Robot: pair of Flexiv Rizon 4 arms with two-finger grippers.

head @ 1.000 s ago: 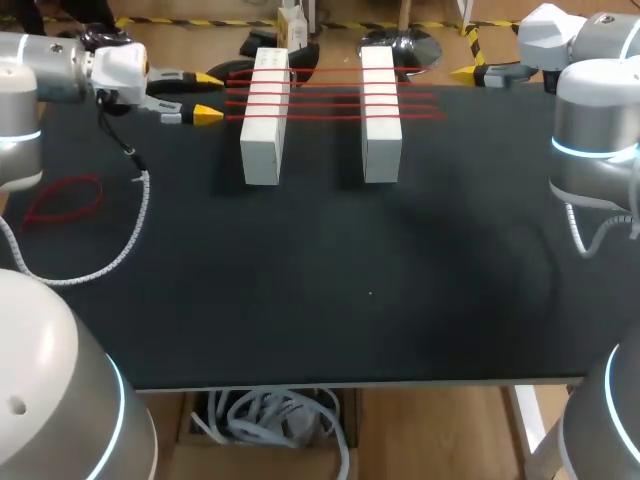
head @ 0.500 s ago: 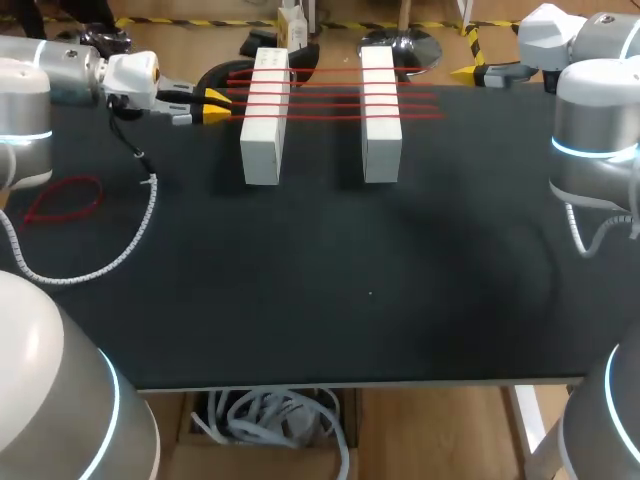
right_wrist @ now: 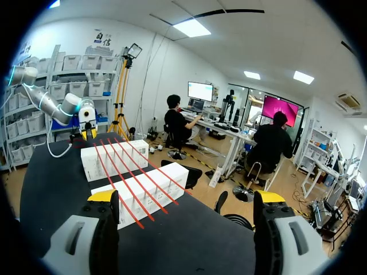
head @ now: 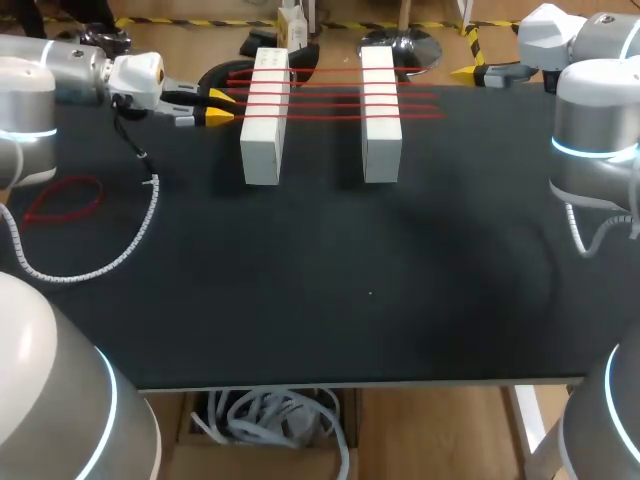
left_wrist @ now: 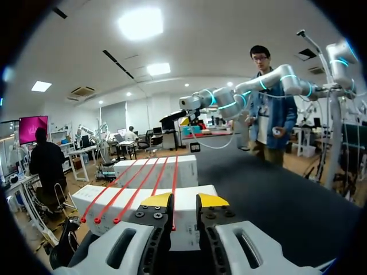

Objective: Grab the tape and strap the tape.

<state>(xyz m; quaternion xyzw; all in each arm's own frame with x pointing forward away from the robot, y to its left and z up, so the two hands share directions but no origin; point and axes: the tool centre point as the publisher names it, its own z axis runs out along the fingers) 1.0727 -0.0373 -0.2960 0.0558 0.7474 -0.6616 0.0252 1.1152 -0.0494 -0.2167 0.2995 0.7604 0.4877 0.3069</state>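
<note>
Two white blocks [head: 264, 118] [head: 380, 115] lie side by side at the back of the black table [head: 330, 260]. Several red bands [head: 325, 100] are stretched across both. My left gripper [head: 220, 106] sits at the left block's outer side, level with the band ends. In the left wrist view its fingers [left_wrist: 184, 200] stand close together with a narrow gap. The end of one red band [left_wrist: 174, 189] runs into that gap, along one finger. My right gripper [head: 466, 72] hangs at the back right edge, wide open [right_wrist: 184, 200] and empty, facing the blocks [right_wrist: 140, 192].
A loose red band [head: 62, 198] lies on the table at the far left. The left arm's white coiled cable [head: 110, 250] droops onto the table beside it.
My left gripper has moved right, up to the left block's band ends, and its fingers have drawn closer together. The right arm has stayed still.
</note>
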